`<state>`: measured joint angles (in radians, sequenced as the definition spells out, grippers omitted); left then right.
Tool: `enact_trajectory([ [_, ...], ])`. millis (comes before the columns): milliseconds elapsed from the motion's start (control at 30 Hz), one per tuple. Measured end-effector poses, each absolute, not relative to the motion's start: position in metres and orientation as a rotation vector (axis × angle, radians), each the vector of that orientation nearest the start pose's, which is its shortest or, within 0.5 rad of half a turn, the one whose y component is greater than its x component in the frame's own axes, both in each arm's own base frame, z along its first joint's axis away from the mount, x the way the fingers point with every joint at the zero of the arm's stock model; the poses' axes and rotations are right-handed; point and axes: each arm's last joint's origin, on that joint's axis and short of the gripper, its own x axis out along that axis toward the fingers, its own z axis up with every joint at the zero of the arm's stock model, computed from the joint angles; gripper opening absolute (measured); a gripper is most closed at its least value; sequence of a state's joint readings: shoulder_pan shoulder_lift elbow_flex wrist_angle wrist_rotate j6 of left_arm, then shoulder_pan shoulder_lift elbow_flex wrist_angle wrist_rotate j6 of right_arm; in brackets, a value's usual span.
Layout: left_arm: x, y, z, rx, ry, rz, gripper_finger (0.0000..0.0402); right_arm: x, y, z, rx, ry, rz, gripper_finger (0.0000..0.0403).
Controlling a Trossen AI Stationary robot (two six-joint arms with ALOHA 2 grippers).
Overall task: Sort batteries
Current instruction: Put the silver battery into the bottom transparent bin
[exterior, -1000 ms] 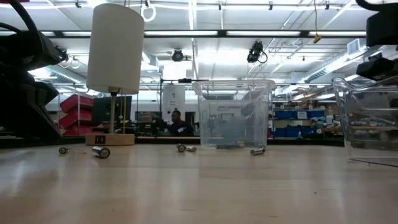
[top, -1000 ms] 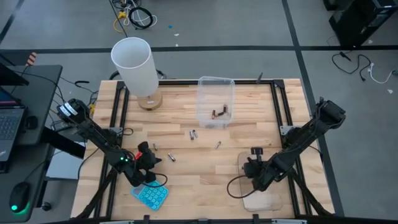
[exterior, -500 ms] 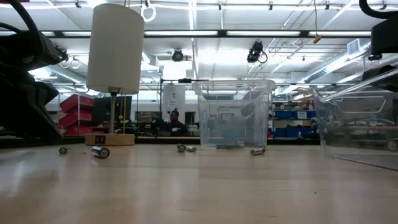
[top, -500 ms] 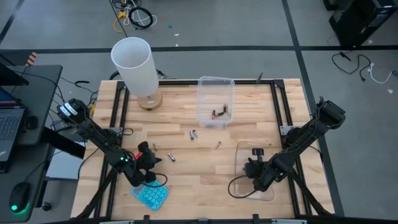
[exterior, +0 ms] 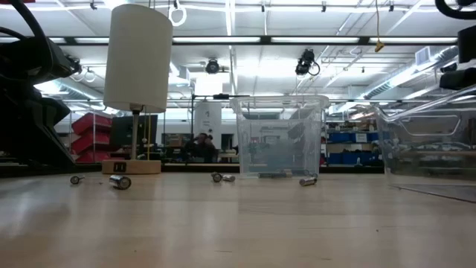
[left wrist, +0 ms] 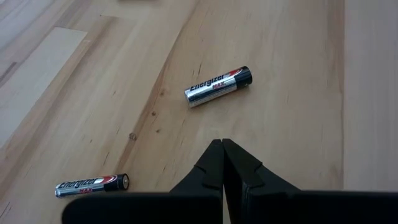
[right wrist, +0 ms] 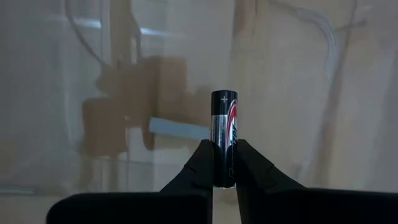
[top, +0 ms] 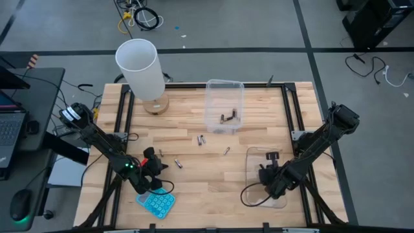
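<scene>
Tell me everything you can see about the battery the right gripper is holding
The battery is a small cylindrical cell with a dark top band marked with a plus sign, and a silver, red and black printed wrap. It stands upright, plus end away from the wrist, pinched near its lower half between the right gripper's two dark fingers. Only the fingers touch it. Behind it is the clear tub at the table's right front, over which the gripper hangs.

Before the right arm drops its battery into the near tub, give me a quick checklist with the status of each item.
1. Battery clamped in right end effector: ok.
2. Right end effector over the near clear tub: ok.
3. Near clear tub flat on the table: ok.
4. Left end effector shut and empty, parked by the calculator: ok.
5. Loose batteries left on the table to sort: ok.
</scene>
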<state>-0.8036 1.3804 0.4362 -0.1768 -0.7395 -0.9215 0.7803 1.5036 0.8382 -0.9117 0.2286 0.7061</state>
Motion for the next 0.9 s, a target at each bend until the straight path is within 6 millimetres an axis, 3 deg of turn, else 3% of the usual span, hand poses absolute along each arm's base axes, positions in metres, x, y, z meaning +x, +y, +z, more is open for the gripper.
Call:
enact_trajectory([
  [200,0.154,-0.131,0.119,-0.091,0.725,0.298,0.0000,0.163,0.156,0.172,-0.255,1.486,-0.080,0.0028],
  [400,0.154,-0.131,0.119,-0.091,0.725,0.298,0.0000,0.171,0.161,0.183,-0.224,1.448,-0.074,0.0028],
  [700,0.154,-0.131,0.119,-0.091,0.724,0.299,0.0000,0.200,0.155,0.190,0.083,1.384,-0.104,0.0028],
  [900,0.154,-0.131,0.119,-0.091,0.725,0.299,0.0000,0.204,0.155,0.190,0.110,1.356,-0.103,0.0028],
])
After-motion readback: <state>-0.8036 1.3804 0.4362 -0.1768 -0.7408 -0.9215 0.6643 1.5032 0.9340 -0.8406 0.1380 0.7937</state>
